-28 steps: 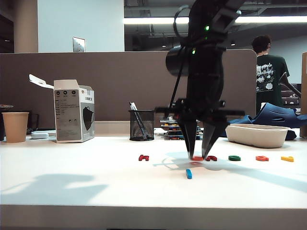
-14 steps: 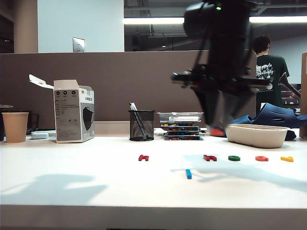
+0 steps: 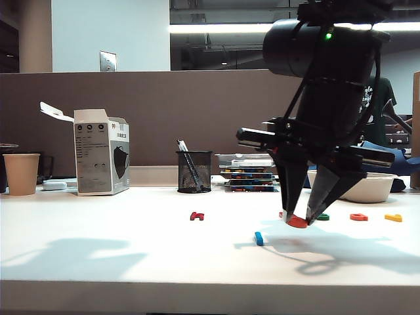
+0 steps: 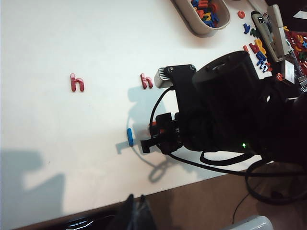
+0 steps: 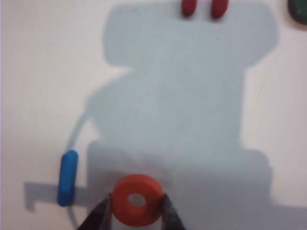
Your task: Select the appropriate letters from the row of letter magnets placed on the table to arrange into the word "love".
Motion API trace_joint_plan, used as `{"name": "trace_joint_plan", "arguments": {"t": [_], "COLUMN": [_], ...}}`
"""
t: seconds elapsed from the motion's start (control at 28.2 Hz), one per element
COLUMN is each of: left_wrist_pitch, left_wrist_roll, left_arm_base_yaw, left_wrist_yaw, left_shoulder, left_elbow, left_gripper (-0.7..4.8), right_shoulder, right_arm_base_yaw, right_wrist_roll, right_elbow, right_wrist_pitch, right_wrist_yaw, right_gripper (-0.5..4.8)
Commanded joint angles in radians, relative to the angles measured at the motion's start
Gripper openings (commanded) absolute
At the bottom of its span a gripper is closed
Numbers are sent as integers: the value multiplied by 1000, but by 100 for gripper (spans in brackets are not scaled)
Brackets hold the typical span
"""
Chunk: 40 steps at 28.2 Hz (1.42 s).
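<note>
The orange ring, the "o" of the word, is clamped between the two dark fingertips of the right gripper, which hangs just above the table in the exterior view. In the right wrist view the ring sits level between the fingers, hole showing, with the blue straight bar lying on the white surface just beside it. In the exterior view the blue bar lies in front of the row, and the gripper with its ring is just to the right of it.

The row of letter magnets runs across the table behind. A dark red "h" lies alone on the left of the exterior view. A second dark red "h" reads clearly in the left wrist view, near the right arm; only its two legs show in the right wrist view. To the right of the gripper lie the green rounded letter, an orange-red letter and the yellow letter, each apart from the next.

The left gripper shows only as a dark tip at the edge of the left wrist view, off the table's front edge; whether its jaws are parted cannot be told.

A pale tray holds more coloured letters. At the back stand a white carton with small print too fine to read, a paper cup and a black mesh pen holder.
</note>
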Motion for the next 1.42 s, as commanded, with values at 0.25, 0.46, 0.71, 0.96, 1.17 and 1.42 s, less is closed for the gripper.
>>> {"name": "trace_joint_plan", "arguments": {"t": [0.25,0.46,0.71,0.96,1.17,1.42], "left_wrist_pitch": [8,8,8,8,8,8], "left_wrist_roll": [-2,-2,-2,-2,-2,-2], "left_arm_base_yaw": [-1,-2,-2,-2,-2,-2], "left_wrist_yaw": [-4,-3,-3,-3,-3,-3], "left_shoulder": [-3,-3,-3,-3,-3,-3], "left_elbow": [3,3,3,3,3,3], "left_gripper": [-5,-5,-5,-5,-5,-5], "right_shoulder": [31,31,31,31,31,31], "right_arm_base_yaw": [5,5,5,5,5,-8], "right_wrist_roll": [5,6,29,29,23,-108], "right_elbow": [-16,-16,-14,-13,51,170], "right_wrist_pitch": [-46,-41,-22,-16,-78,-161], "right_wrist_yaw": [9,6,5,5,-2,51], "right_gripper": [104,104,117,163,177,177]}}
